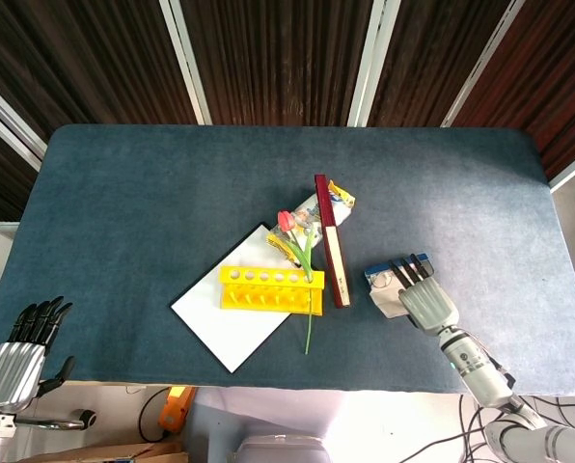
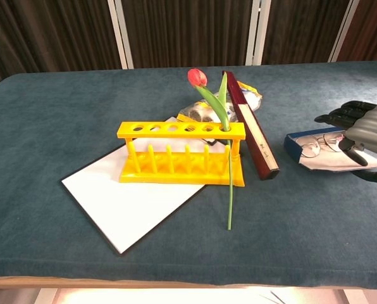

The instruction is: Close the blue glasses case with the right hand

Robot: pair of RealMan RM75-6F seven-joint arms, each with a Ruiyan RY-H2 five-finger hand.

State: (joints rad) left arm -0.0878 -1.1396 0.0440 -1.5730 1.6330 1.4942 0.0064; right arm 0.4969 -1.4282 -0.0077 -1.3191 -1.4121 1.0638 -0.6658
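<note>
I have the right robot hand point(image 2: 364, 132) over the blue glasses case point(image 2: 315, 149), which lies open on the counter point(image 1: 152, 212) just right of the dark red book point(image 1: 332, 246). The fingers point(image 1: 410, 271) are stretched out over the case and the hand grips the pale lid flap between thumb and fingers, raising it, but the palm hides part of the contact. The spectacles point(image 2: 314, 147) show inside the tray, at its left end.

To finish this well I would guide the lid with flat fingers, not the tips, so it folds along its hinge and does not skid the whole case across the cloth. I would lift the flap up and fold it over toward the back, slowly, watching that no part of the spectacles pokes over the rim, since that could stop the lid from seating. The left robot hand point(image 1: 17, 352) hangs off the near counter edge, holding nothing, fingers apart.
</note>
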